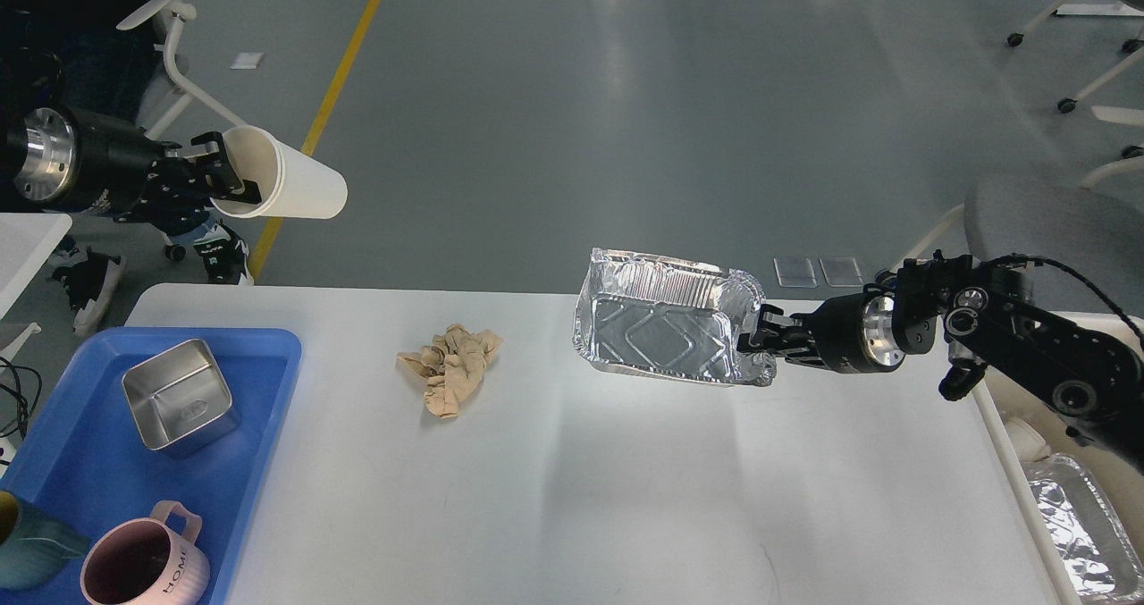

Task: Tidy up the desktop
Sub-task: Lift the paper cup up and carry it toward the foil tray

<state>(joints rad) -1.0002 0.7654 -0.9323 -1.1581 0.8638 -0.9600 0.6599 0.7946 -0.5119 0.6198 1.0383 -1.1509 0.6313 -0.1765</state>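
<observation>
Desktop [572, 498] low centre. Left gripper [217, 179] clamped on paper cup [286, 185] rim, held out past table's far left corner. Right gripper [760, 337] pinching foil tray [666, 328] right rim, tray tilted above table. Crumpled napkin [451, 368] between, nearer left arm.

desktop [626, 498] white | on it: blue tray [268, 382] at left; crumpled brown paper [451, 368]
</observation>
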